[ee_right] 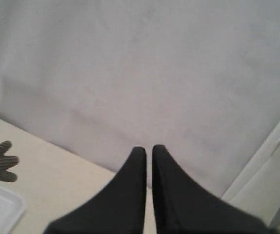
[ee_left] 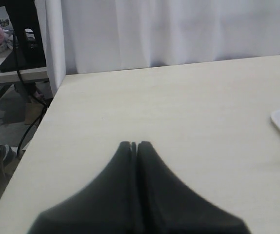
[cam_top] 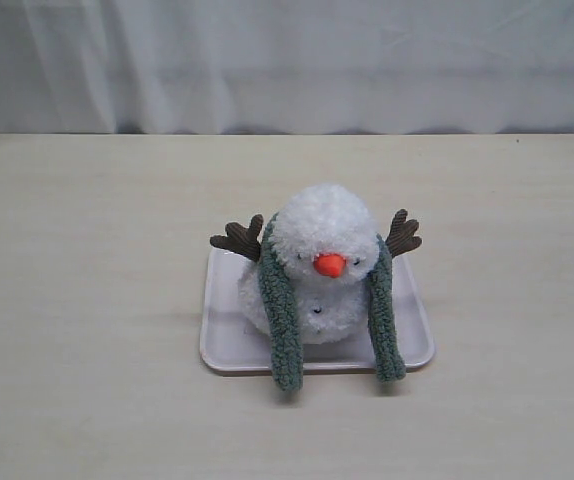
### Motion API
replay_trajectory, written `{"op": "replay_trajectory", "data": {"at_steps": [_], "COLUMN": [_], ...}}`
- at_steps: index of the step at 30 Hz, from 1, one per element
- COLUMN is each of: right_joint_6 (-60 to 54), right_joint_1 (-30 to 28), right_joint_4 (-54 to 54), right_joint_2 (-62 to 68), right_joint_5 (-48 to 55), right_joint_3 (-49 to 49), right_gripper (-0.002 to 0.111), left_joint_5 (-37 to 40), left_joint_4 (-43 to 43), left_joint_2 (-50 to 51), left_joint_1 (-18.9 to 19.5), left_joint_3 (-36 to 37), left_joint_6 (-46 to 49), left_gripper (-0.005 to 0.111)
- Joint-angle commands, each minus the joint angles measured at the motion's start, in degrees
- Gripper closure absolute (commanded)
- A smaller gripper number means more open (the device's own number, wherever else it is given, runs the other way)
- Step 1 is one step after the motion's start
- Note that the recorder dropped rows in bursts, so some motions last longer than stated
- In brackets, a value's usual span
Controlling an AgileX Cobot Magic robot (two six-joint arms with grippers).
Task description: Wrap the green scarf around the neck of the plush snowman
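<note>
My left fingers (ee_left: 128, 149) and right fingers (ee_right: 139, 154) are pressed together, empty; both ends of the green scarf (cam_top: 279, 300) hang over the front edge of the tray (cam_top: 217, 345), one nearer each arm.

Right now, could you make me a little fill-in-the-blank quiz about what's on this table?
The plush snowman sits on a pale ____.
Its nose is coloured ____.
The green scarf drapes over it, with ____ ends hanging down the front.
Missing words: tray; orange; two.
</note>
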Motion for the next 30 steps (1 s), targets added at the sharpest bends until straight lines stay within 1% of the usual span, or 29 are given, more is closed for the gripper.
{"op": "replay_trajectory", "data": {"at_steps": [1,5,8,9,30], "right_joint_6": [22.6,22.2,11.9,10.3,11.1], "right_joint_1": [-0.3,-0.3,-0.3,-0.3,-0.3], "right_joint_4": [-2.9,4.4,13.1,14.2,14.3], "right_joint_2": [-0.2,-0.2,-0.2,-0.2,-0.2], "right_joint_5": [9.6,17.7,21.7,22.6,23.6], "right_joint_3": [0.2,0.2,0.2,0.2,0.2], "right_gripper": [0.104,0.104,0.104,0.104,0.104], "left_joint_5": [-0.4,-0.4,-0.4,-0.4,-0.4], "left_joint_4": [0.0,0.0,0.0,0.0,0.0], "left_joint_2": [-0.2,-0.2,-0.2,-0.2,-0.2], "left_joint_1": [-0.3,-0.3,-0.3,-0.3,-0.3], "left_joint_3": [0.2,0.2,0.2,0.2,0.2], "left_joint_6": [-0.4,-0.4,-0.4,-0.4,-0.4], "left_gripper": [0.107,0.107,0.107,0.107,0.107]}}
